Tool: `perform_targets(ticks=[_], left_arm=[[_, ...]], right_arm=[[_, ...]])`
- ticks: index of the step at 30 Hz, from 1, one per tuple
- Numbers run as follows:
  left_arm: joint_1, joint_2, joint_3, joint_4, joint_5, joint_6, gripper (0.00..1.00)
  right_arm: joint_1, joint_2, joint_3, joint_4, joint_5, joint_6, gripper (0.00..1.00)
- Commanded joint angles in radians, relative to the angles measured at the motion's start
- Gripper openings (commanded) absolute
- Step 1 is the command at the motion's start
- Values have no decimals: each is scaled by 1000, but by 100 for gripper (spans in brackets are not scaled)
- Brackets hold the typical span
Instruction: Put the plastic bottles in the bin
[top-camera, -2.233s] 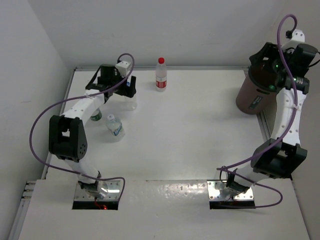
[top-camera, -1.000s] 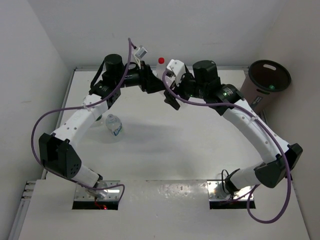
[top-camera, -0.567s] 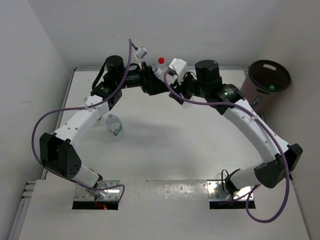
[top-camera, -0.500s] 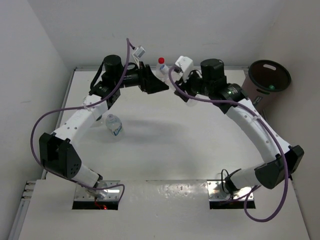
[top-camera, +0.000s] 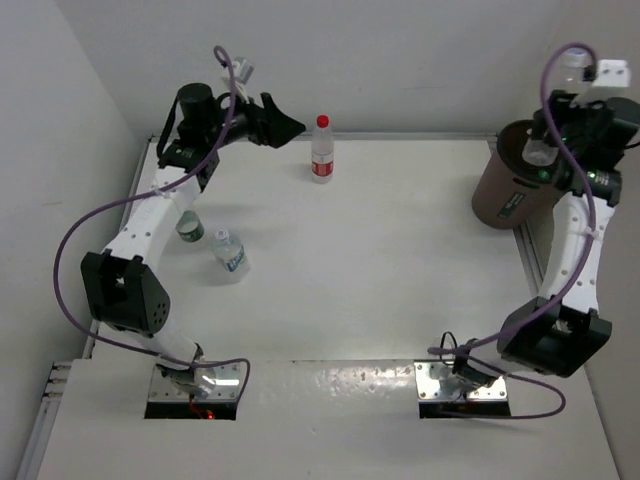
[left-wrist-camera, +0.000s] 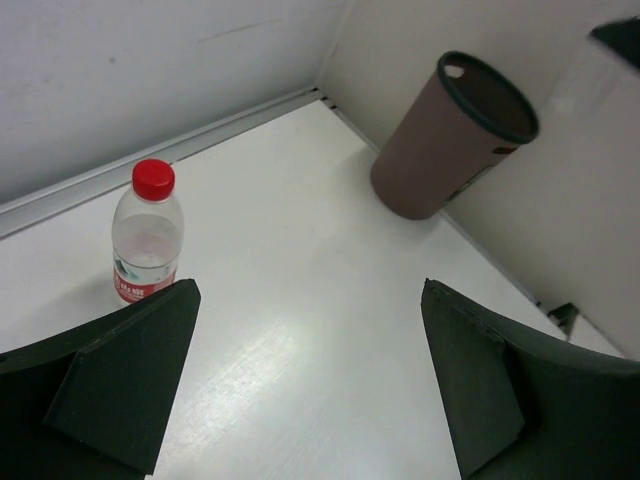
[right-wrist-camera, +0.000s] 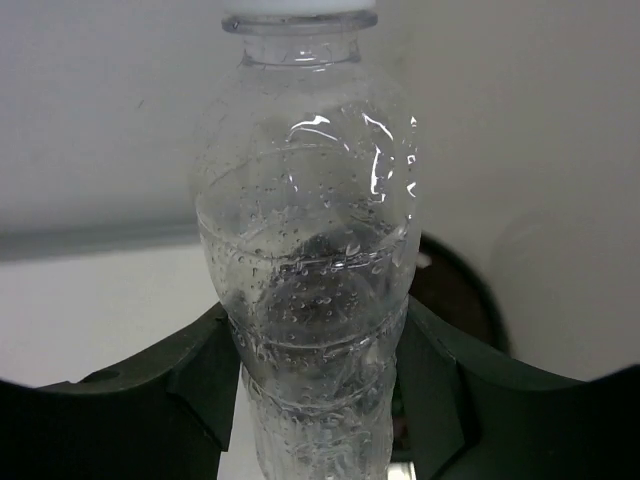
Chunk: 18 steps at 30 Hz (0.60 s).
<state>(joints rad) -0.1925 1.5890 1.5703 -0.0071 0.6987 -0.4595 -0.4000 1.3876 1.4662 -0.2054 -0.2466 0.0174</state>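
The white-cap bottle (right-wrist-camera: 310, 270) is upright in the right gripper (right-wrist-camera: 315, 330), with the fingers (right-wrist-camera: 205, 375) closed on its lower body from both sides and the neck and cap above them. In the top view it hangs over the rim of the bin (top-camera: 508, 190), whose dark mouth shows just behind it in the wrist view.

The bin stands at the far right corner of the table (top-camera: 400, 290), against the right edge rail and close to the wall (top-camera: 400, 60).

The red-cap bottle (top-camera: 321, 150) stands upright near the far edge, with bare table surface between it and the bin. The left gripper (top-camera: 288, 126) hangs above the far left area, jaws spread wide and holding nothing. In its own view the red-cap bottle sits just beyond the left finger (left-wrist-camera: 120, 370), apart from it.

The blue-label bottle (top-camera: 230, 252) stands on the left side of the table. The green-label bottle (top-camera: 190, 229) is beside it, partly hidden by the left arm (top-camera: 150, 215).
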Motion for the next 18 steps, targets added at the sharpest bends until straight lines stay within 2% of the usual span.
perform_targets(ticks=[1,3,7,12,15,16,18], left_arm=[[-61,58,14,-7,-120,140,100],[-79,77,23,-7,-163,201,100],[-88,134,34,24,-249,226,100],[-108,208,45,128,-304,251,100],[-133,261,103,119,-367,278,100],[-142,296,141,119,-376,288,100],[-142,333,172,130,-401,297,100]], right_arm=[[-80,50,80,249,-17,176,29],[-106,80,82,276,46,193,29],[-109,131,74,337,165,199,29],[-102,209,152,267,243,245,32],[-91,215,134,299,273,253,57],[-80,209,114,314,279,242,70],[-68,206,112,310,291,230,77]])
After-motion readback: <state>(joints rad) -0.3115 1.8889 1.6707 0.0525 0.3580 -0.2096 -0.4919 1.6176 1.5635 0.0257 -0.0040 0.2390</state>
